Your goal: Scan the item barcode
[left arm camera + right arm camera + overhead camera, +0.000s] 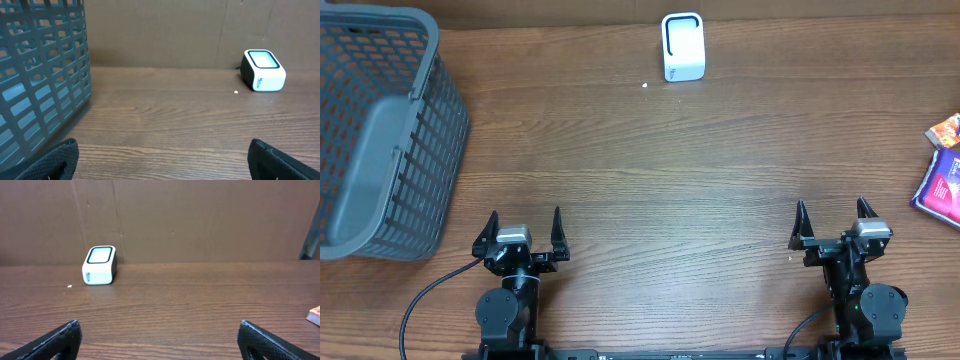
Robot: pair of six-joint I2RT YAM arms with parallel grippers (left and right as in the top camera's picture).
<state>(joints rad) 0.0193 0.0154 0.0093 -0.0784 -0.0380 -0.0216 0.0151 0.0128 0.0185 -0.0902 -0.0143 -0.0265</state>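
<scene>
You see the brown wooden table (650, 180) with the grey plastic basket (380, 130) standing at its far left side. At the near edge, the left claw (525, 215) and the right claw (832, 208) both have their fingers spread wide, with nothing between them. The purple packet (942, 180) lies flat at the right edge of the table, partly cut by the frame, with a smaller orange packet (945, 130) just behind it, and the white scanner (682, 47) stands at the far edge near the middle, well apart from both claws and the packets.
</scene>
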